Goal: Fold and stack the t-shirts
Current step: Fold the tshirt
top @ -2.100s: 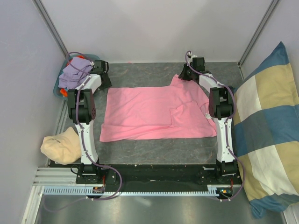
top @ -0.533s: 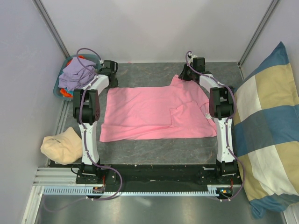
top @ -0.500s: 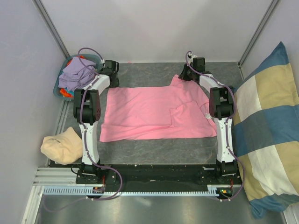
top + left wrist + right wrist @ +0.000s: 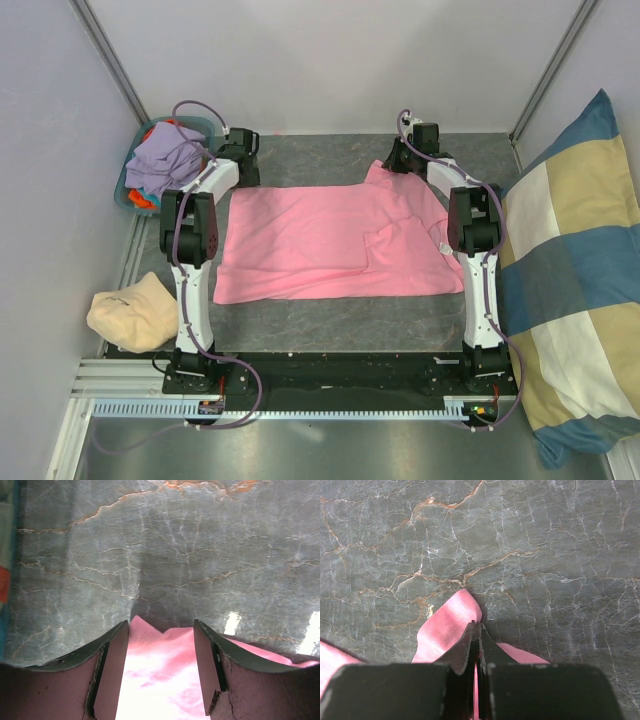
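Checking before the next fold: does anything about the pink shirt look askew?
On the pink t-shirt, the far right corner is pinched in the right gripper and drawn into a peak; a flap lies folded over nearby.

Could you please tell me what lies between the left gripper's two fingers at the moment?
A corner of the pink t-shirt lies between the fingers of the left gripper, whose jaws stand open and have not yet pinched it. The left wrist view shows this.

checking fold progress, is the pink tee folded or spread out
Spread: the pink tee lies flat on the table, one small flap turned over.
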`<action>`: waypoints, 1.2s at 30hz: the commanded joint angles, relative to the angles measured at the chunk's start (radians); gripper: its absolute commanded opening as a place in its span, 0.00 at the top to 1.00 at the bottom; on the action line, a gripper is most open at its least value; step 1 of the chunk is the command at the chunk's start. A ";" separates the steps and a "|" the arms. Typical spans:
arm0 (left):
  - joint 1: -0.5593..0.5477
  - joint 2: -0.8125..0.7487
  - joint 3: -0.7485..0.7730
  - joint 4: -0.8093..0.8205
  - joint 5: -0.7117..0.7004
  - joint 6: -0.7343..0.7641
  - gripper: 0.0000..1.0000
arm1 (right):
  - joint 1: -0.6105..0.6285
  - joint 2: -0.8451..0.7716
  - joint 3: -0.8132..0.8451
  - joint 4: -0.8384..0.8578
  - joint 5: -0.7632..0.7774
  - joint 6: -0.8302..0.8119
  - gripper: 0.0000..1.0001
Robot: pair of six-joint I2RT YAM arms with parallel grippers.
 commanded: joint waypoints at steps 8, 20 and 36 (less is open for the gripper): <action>0.022 -0.001 0.029 -0.006 -0.038 0.048 0.37 | -0.008 -0.046 -0.019 -0.017 -0.009 -0.017 1.00; 0.036 0.016 0.009 -0.011 -0.030 0.045 0.38 | -0.008 -0.046 -0.021 -0.019 -0.008 -0.019 1.00; 0.036 0.019 -0.039 -0.009 -0.038 0.032 0.62 | -0.010 -0.041 -0.019 -0.019 -0.006 -0.017 1.00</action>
